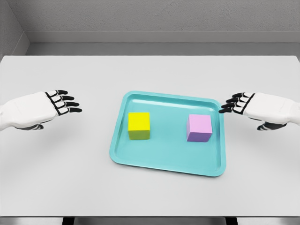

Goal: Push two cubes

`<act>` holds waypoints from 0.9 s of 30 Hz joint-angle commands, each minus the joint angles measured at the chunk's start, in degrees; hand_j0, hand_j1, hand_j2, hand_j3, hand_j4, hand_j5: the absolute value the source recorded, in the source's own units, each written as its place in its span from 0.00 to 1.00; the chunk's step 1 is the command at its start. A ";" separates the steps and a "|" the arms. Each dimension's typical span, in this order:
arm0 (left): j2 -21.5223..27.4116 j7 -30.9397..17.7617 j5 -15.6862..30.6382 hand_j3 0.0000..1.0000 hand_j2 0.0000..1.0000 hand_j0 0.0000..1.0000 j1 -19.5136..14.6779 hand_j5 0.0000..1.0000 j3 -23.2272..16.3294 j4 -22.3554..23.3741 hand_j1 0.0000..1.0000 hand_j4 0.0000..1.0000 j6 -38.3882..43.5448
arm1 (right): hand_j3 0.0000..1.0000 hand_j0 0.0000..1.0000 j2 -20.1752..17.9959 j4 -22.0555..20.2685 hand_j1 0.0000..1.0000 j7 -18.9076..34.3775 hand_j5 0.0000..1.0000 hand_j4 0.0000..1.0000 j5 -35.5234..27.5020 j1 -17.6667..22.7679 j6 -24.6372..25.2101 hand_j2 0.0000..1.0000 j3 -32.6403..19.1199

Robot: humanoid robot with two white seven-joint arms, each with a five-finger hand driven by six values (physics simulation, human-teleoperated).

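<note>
- White table (70,178): spans the scene, teal tray (164,164) sits mid-right on it.
- Left hand (49,107): held left of the tray, well apart, fingers extended, nothing grasped.
- Right hand (248,107): near the tray's far-right corner, fingers loosely out, empty.
- Yellow cube (139,125): on tray, left.
- Pink cube (199,128): on tray, right.
- Risk: tray rim could be clipped on approach, so the tray gets shoved instead of the cubes.

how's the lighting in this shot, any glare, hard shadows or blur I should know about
Head view: even, diffuse light, no glare on the white table; only soft shadows under the left hand, the right hand and along the teal tray edge; the yellow cube and pink cube have darker front faces; everything is sharp, no motion blur.
</note>
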 commanded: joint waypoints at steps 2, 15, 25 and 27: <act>-0.01 0.02 -0.25 1.00 1.00 1.00 0.00 1.00 0.01 0.03 1.00 1.00 0.09 | 1.00 1.00 -0.78 0.32 1.00 -0.44 1.00 1.00 -0.94 0.00 0.10 1.00 0.21; -4.41 -0.77 -8.69 0.76 0.76 0.76 -0.26 0.76 -0.08 0.56 0.76 0.76 0.09 | 0.85 0.85 1.51 3.49 0.85 -1.76 0.85 0.85 13.03 -3.43 0.10 0.85 0.91; -7.92 -4.02 -10.36 0.76 0.76 0.76 -7.03 0.76 -7.46 0.47 0.76 0.76 0.09 | 0.71 0.71 3.97 4.37 0.71 0.08 0.71 0.71 10.14 -2.99 0.10 0.71 -1.38; -9.77 -4.72 -10.53 0.76 0.76 0.76 -8.79 0.76 -9.39 1.26 0.76 0.76 0.09 | 0.71 0.71 5.64 4.98 0.71 0.08 0.71 0.71 10.22 -2.81 0.10 0.71 -1.11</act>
